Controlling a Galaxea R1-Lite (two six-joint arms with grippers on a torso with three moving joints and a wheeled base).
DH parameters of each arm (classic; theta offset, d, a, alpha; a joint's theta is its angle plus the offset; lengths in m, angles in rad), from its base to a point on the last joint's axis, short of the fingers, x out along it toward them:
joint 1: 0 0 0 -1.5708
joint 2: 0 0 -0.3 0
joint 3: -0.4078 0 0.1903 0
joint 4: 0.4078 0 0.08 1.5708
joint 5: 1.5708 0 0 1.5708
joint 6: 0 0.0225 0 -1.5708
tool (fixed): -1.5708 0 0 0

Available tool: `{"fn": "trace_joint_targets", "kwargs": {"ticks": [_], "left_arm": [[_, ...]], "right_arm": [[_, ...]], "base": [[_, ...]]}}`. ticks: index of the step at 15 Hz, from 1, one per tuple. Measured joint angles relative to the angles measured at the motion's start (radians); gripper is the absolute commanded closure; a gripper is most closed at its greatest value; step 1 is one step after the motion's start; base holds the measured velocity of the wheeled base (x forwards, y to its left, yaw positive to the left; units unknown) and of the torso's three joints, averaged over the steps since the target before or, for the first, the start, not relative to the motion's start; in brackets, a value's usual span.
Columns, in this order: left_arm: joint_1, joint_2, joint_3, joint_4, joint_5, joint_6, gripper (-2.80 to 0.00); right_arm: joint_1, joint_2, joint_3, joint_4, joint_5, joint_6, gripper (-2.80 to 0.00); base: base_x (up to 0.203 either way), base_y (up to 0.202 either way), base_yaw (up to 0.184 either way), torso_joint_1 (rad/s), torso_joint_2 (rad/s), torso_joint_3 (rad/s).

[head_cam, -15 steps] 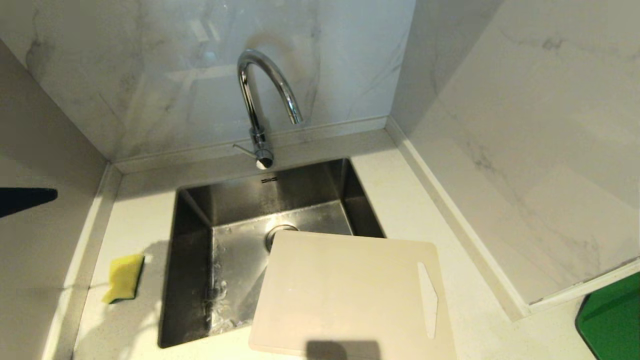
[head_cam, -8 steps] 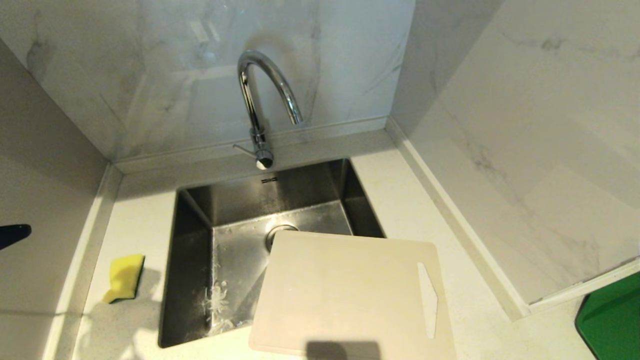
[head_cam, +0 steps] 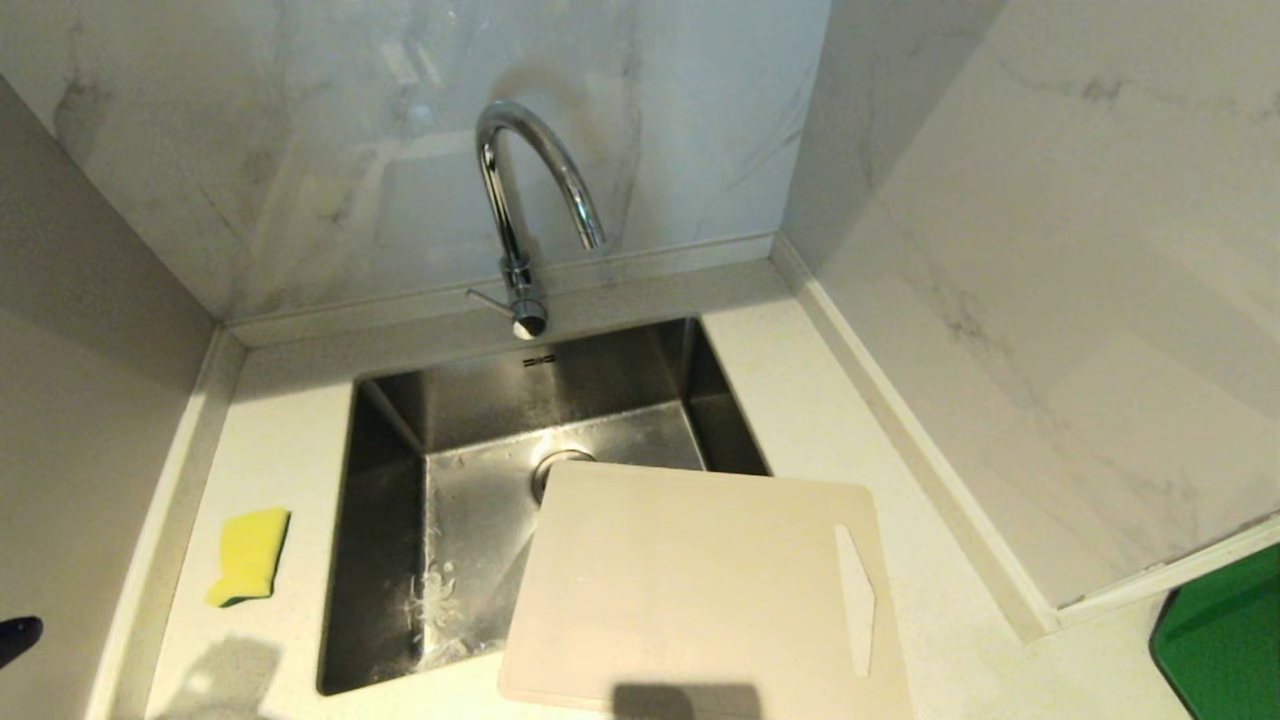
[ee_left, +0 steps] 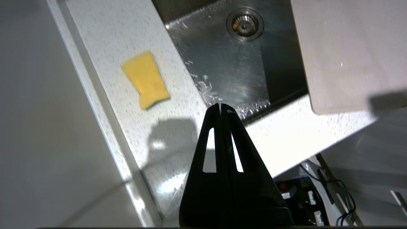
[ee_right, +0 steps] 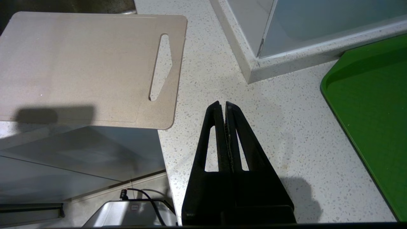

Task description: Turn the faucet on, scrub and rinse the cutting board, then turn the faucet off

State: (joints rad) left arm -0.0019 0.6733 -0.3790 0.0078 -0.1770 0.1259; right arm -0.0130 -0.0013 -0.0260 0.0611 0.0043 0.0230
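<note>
Left jaws (ee_left: 221,106): mine were pressed together on nothing, hanging above the front edge of the table, just beside the near left corner of the sink (head_cam: 385,420).
Right jaws (ee_right: 222,104): together as well and empty, parked over the table between the cutting board (head_cam: 700,590) and the green tray (head_cam: 1225,635).
Cutting board: it lay flat with its far left part overhanging the sink and the rest on the table, slot handle toward my right.
Faucet (head_cam: 525,190): it stood behind the sink, side lever (head_cam: 488,296) pointing to my left; I saw no stream from the spout.
Sponge (head_cam: 248,555): on the table left of the sink, well apart from both jaws.
Risk, lever: thin and shiny, so I judged my closed jaws could slide off it or push it the wrong way.
Risk, board: pressing on the overhanging part could tip it into the sink.
Risk, wet: droplets on the sink floor suggested slippery surfaces, so the board could skate under scrubbing.
Risk, splash: water hitting the flat board could run onto the table.
</note>
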Motion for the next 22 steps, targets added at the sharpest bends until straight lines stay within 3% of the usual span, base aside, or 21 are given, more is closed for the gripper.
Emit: {"fn": "trace_joint_targets", "kwargs": {"ticks": [4,9,15,18,22], "left_arm": [[0.001,-0.156,0.179,-0.055,-0.003,0.018,0.00],[0.002,-0.350,0.314,-0.041,-0.005,0.029,0.00],[0.002,-0.545,0.288,0.114,-0.005,0.006,0.00],[0.003,-0.621,0.279,0.125,0.002,-0.031,0.00],[0.003,-0.668,0.295,0.117,0.089,-0.077,0.00]], "right_arm": [[0.000,0.000,0.000,0.000,0.000,0.000,0.00],[0.000,0.000,0.000,0.000,0.000,0.000,0.00],[0.000,0.000,0.000,0.000,0.000,0.000,0.00],[0.000,0.000,0.000,0.000,0.000,0.000,0.00],[0.000,0.000,0.000,0.000,0.000,0.000,0.00]], "base": [[0.000,0.000,0.000,0.000,0.00,0.000],[0.000,0.000,0.000,0.000,0.00,0.000],[0.000,0.000,0.000,0.000,0.00,0.000],[0.000,0.000,0.000,0.000,0.00,0.000],[0.000,0.000,0.000,0.000,0.00,0.000]]}}
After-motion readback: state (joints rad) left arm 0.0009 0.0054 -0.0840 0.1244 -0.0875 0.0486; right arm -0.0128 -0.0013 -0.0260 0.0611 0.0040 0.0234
